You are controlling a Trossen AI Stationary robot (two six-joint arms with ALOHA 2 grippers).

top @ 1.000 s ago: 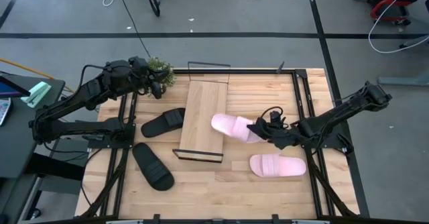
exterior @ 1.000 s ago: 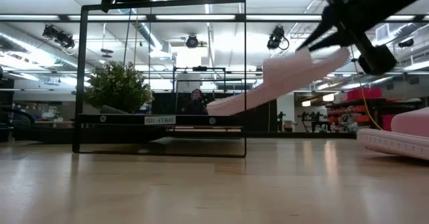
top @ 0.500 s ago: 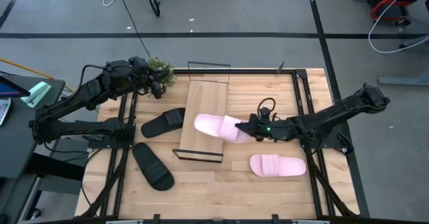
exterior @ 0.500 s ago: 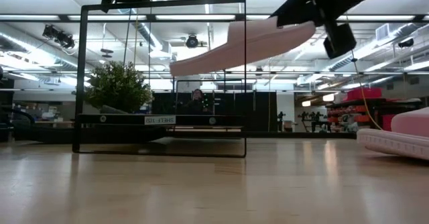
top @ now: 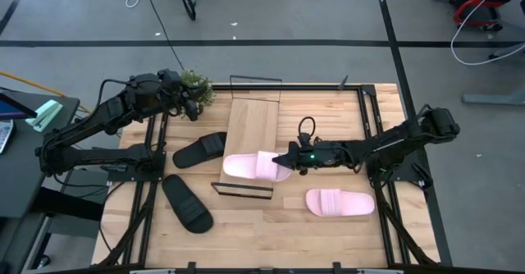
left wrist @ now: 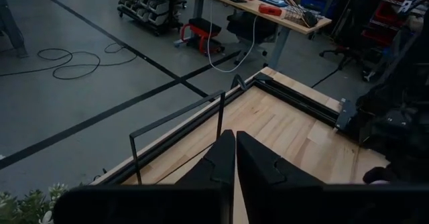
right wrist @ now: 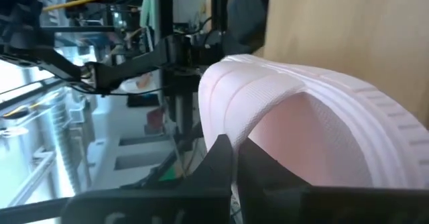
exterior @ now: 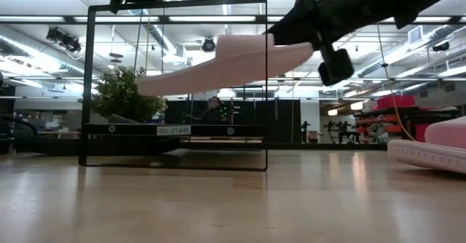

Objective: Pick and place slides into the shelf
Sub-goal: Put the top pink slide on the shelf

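Note:
My right gripper [top: 287,161] reaches in from the table's right and is shut on a pale pink slide [top: 250,166], which hangs in the air over the near end of the light-wood shelf [top: 253,130]. In the low view this slide [exterior: 218,61] floats high inside the shelf's black wire frame [exterior: 175,166]. The other pink slide [top: 339,202] lies sole-down on the table right of the shelf. Two black slides [top: 201,149] [top: 187,202] lie left of it. My left gripper [top: 197,108] waits shut at the far left corner, beside a small plant. My right gripper pinches the pink slide between its two fingers [right wrist: 221,158] at the edge of the broad ribbed strap [right wrist: 251,100]. The fingers come roughly level from the table's right, along the slide's length. The slide is lifted clear, nearly level, with its free end [exterior: 149,86] dipping slightly.
A small green plant [top: 197,84] stands at the far left corner by the left gripper. The shelf's wire end frames [top: 255,79] [top: 243,190] rise at its far and near ends. Bare tabletop [top: 271,233] lies along the near edge. Black table rails run down both sides.
My right gripper has travelled toward the table's left and slightly toward the near edge, still shut on the pink slide. The slide went from beside the shelf's right edge to over its near end, and it has risen and tipped from steeply tilted to nearly level.

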